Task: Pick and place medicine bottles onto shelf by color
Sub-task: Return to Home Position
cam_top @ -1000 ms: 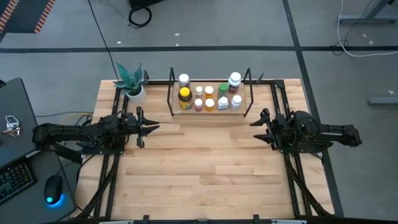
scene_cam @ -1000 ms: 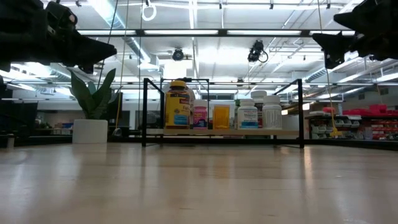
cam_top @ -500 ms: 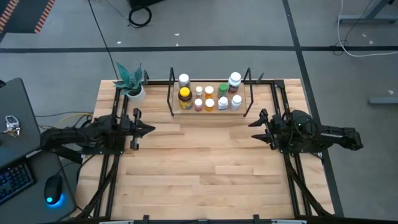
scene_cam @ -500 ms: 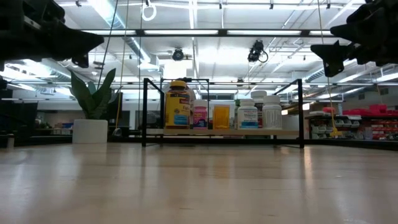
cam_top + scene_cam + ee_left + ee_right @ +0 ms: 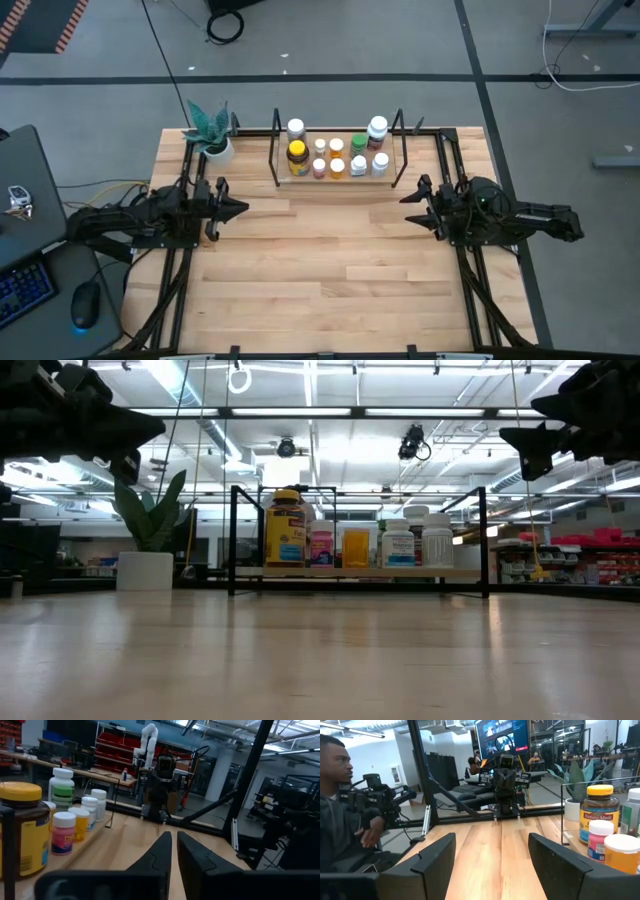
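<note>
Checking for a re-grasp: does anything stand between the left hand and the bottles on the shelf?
Nothing visible does. Bare table lies between the left hand and the shelf holding the medicine bottles; the potted plant stands aside, past the shelf's end.

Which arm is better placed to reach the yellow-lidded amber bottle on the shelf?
Probably the left: the amber bottle stands at the shelf's left end, nearer the left end effector than the right end effector.

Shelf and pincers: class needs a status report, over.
Left pincer shut, empty, parked left. Right pincer open, empty, parked right. Bottles standing on shelf. Nothing in the way.
</note>
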